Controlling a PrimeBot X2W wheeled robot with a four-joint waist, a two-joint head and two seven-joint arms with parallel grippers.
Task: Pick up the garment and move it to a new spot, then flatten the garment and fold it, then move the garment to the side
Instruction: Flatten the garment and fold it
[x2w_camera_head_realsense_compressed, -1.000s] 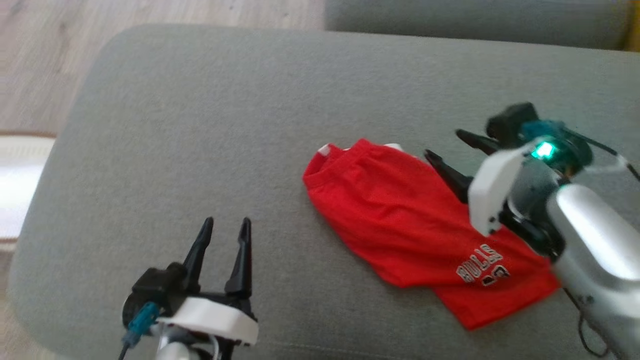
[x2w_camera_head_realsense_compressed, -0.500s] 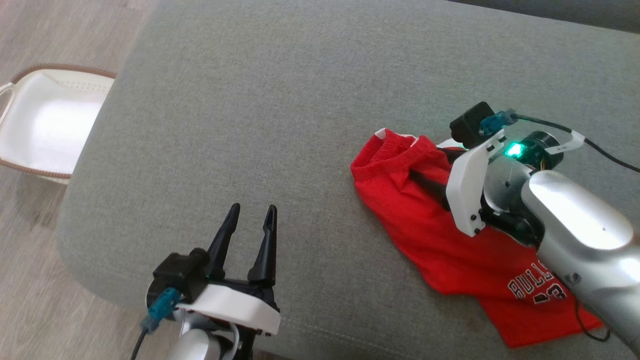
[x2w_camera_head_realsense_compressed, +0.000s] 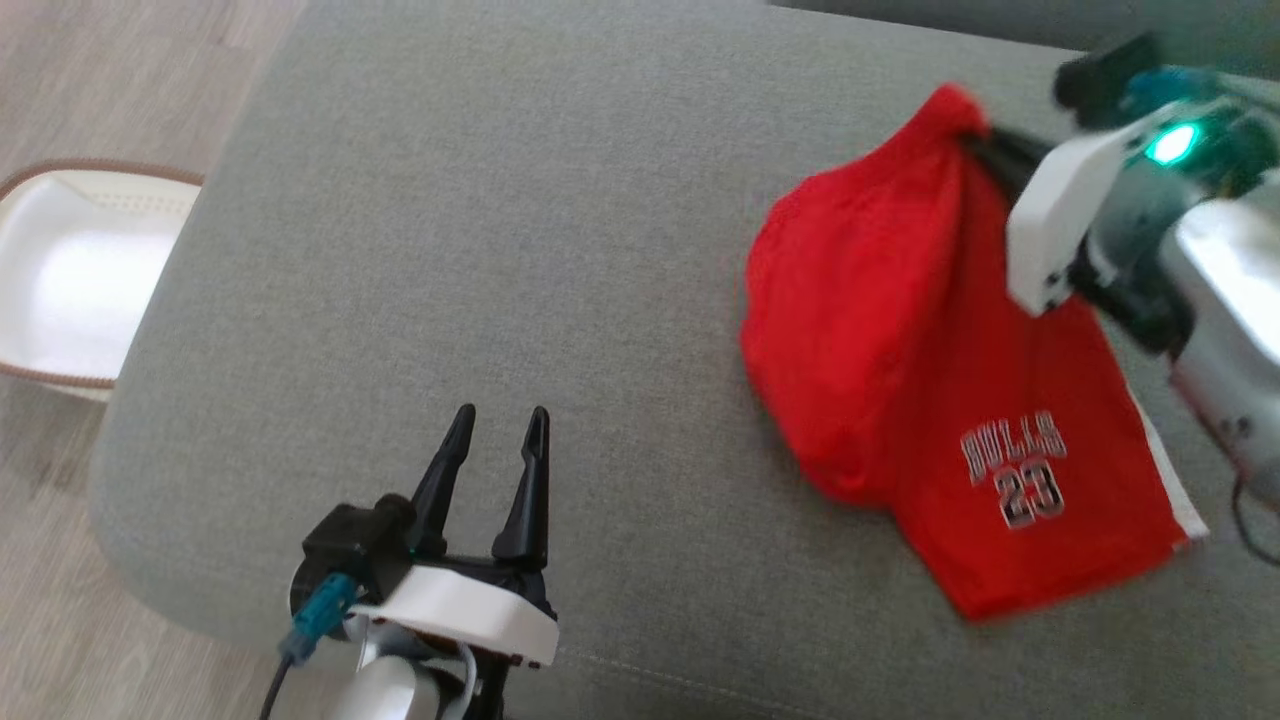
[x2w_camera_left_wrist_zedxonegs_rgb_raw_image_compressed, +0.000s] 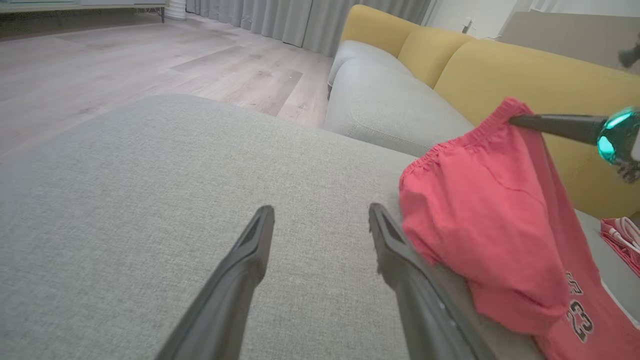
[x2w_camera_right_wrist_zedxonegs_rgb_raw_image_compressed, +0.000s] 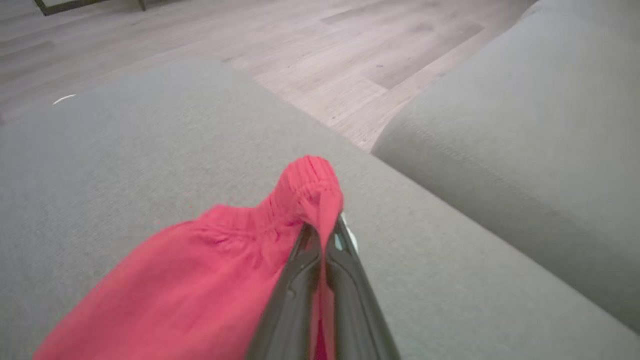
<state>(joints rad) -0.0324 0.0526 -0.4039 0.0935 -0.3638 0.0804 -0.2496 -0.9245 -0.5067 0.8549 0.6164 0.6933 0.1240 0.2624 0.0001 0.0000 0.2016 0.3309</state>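
garment (x2w_camera_head_realsense_compressed: 900, 330): on cushion (x2w_camera_head_realsense_compressed: 500, 200), right side | basket (x2w_camera_head_realsense_compressed: 90, 168): floor, left of cushion

Right gripper (x2w_camera_right_wrist_zedxonegs_rgb_raw_image_compressed: 322, 226) pinched — seemingly aloft

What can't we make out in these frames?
Right wrist view: tips of right tool buried in shorts waistband.
Both wrist views: shorts hem cut off by bottom edge.
Left wrist view: pink item cut off by right edge.
Head view: right tool motion-blurred.
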